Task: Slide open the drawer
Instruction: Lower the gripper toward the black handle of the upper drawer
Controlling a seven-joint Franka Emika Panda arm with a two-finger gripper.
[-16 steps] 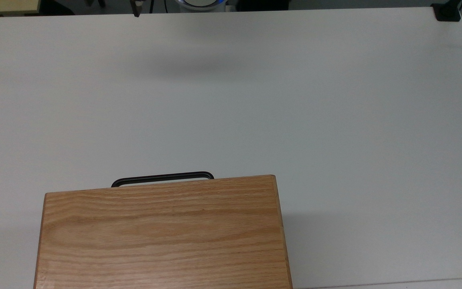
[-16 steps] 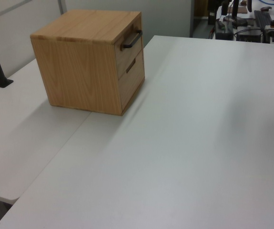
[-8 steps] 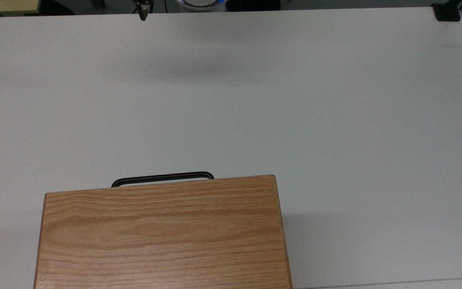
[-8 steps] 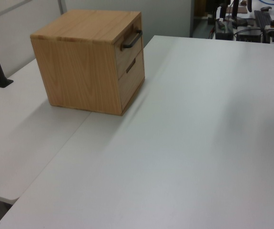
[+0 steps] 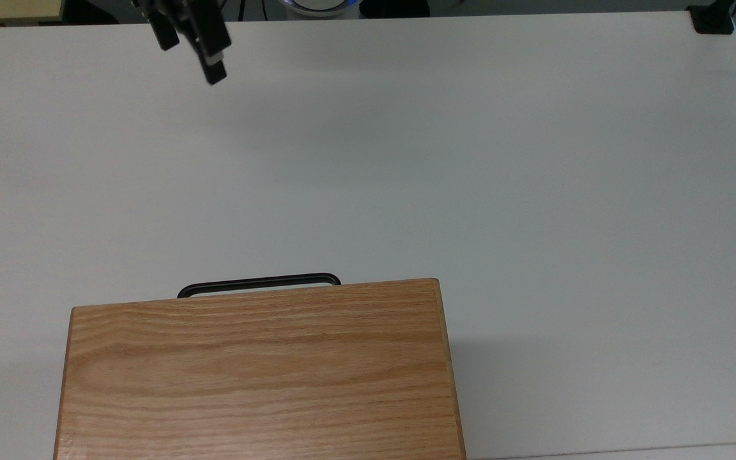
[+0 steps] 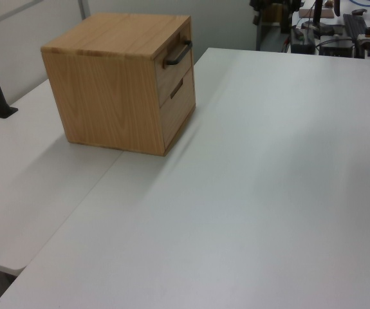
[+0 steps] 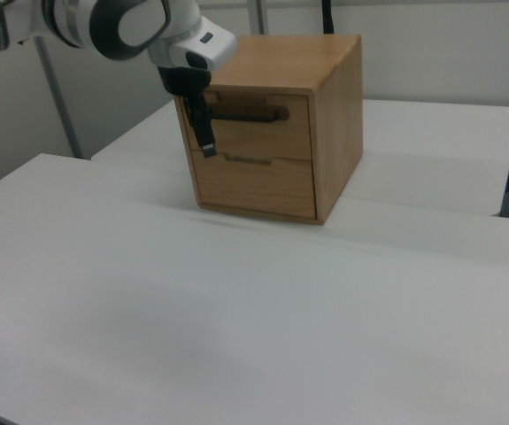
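The cabinet (image 5: 259,374) sits at the top view's bottom edge; its upper drawer (image 7: 263,124) is fully shut, front facing the robot, and the black handle (image 5: 259,283) runs left to right in the top view. Bare table (image 5: 470,160) lies between. Far off, near the top view's upper left, the gripper (image 5: 190,45) hangs with fingers parted and empty, so it needs a long, unobstructed approach toward the handle.
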